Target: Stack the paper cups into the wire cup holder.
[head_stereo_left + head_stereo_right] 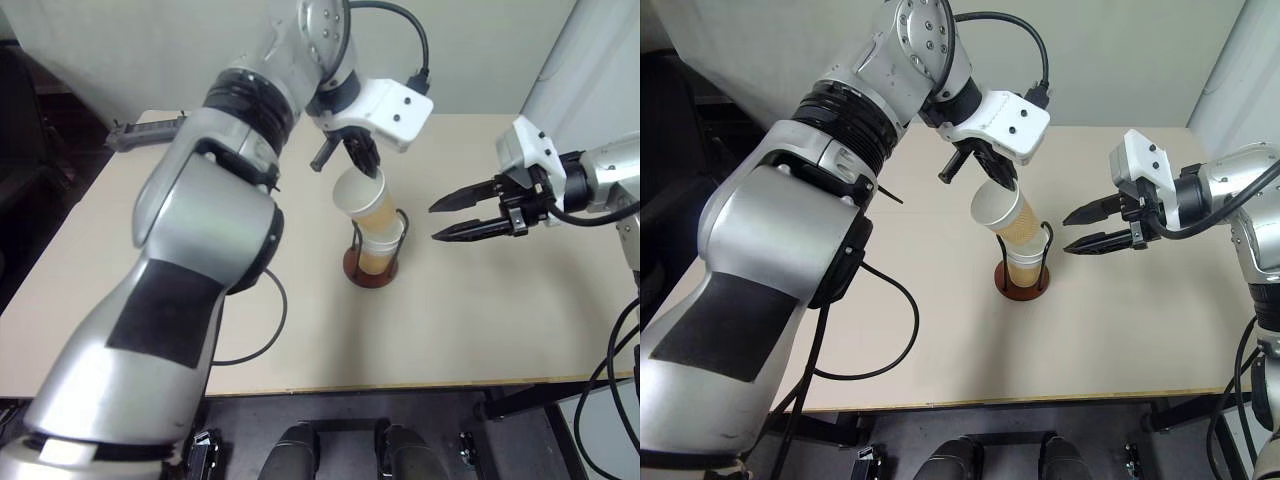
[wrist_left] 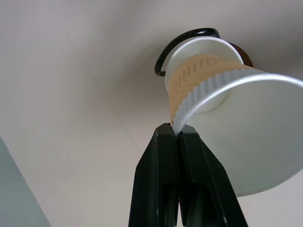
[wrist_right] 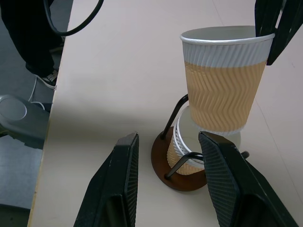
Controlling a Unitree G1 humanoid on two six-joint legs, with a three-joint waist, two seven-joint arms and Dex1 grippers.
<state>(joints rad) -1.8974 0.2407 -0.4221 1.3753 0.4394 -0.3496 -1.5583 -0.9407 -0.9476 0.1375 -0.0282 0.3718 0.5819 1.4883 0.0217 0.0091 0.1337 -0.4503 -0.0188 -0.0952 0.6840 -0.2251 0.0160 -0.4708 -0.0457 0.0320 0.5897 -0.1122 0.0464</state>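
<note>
The left gripper [image 1: 1002,181] has its fingers pinched tight on the rim of a paper cup [image 1: 1002,214] — the cup hangs tilted, its bottom poking down into the top of the cups already stacked [image 1: 1024,268] in the wire cup holder [image 1: 1025,285], which sits about mid-table [image 1: 1120,330]. The right gripper [image 1: 1072,232] hovers just off to the holder's right side, fingers partly open and gripping nothing — aimed toward the cups.
</note>
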